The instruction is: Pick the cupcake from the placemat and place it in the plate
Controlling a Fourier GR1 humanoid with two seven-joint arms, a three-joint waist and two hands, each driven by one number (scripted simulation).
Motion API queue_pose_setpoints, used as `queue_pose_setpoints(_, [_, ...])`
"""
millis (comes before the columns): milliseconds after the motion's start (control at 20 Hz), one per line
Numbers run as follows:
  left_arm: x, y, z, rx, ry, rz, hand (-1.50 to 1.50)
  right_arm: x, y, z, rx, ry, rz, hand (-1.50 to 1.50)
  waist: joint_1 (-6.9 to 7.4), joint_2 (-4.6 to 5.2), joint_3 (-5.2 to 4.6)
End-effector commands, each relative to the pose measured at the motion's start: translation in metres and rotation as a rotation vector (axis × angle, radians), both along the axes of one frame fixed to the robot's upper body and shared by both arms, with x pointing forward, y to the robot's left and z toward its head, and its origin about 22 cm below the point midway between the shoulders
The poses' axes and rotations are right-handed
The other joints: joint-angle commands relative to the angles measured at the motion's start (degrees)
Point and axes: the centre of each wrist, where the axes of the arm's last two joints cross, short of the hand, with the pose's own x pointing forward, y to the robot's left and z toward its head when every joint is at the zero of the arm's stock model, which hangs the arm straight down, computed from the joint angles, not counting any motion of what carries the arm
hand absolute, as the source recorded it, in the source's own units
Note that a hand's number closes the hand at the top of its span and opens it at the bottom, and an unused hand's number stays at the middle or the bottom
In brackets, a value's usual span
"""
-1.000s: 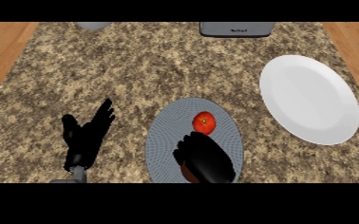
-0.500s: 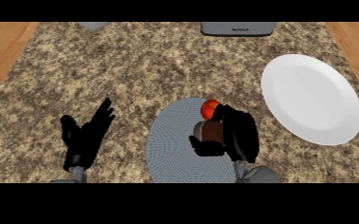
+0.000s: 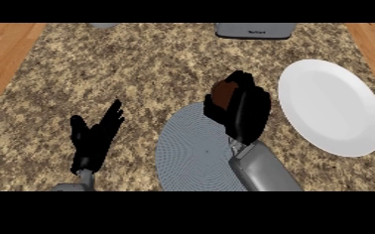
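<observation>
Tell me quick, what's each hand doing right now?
Left hand: open, fingers up, resting at the lower left.
Right hand: closed on the cupcake, above the placemat.

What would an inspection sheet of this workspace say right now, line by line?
Surface: speckled stone counter, wood at both side edges.
Job's things: cupcake held above the grey round placemat, near its far edge; white plate to the right, nothing on it.
Clutter: grey appliance at the far edge; grey object at far left, mostly cut off.
Hands: right hand curled round the cupcake; left hand open, resting at lower left.
Cables: nothing seen.
Surroundings: nothing seen beyond the counter.
</observation>
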Motion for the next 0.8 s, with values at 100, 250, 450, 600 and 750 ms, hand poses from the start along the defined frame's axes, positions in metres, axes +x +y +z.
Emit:
queue_pose_setpoints(100, [-0.002, 0.002, -0.002, 0.004, 0.003, 0.018, 0.00, 0.018, -0.004, 0.014, 0.175, -0.166, -0.234, 1.50, -0.70, 0.05, 0.04])
queue_pose_setpoints(250, [0.004, -0.003, -0.001, 0.004, 0.009, 0.023, 0.00, 0.020, -0.016, 0.015, 0.249, -0.233, -0.257, 1.50, -1.19, 0.19, 0.09])
queue_pose_setpoints(450, [-0.006, 0.018, -0.005, 0.011, 0.000, 0.031, 0.00, 0.012, -0.042, 0.006, 0.275, -0.337, -0.294, 1.50, -1.80, -0.02, 0.07])
queue_pose_setpoints(600, [0.005, 0.017, -0.001, -0.004, -0.003, 0.053, 0.00, 0.019, -0.088, -0.020, 0.192, -0.355, -0.354, 1.50, -2.02, 0.23, 0.09])
queue_pose_setpoints(750, [-0.014, 0.003, -0.012, -0.001, 0.004, 0.026, 0.00, 0.024, -0.115, -0.034, 0.145, -0.354, -0.432, 1.50, -1.66, 0.10, 0.07])
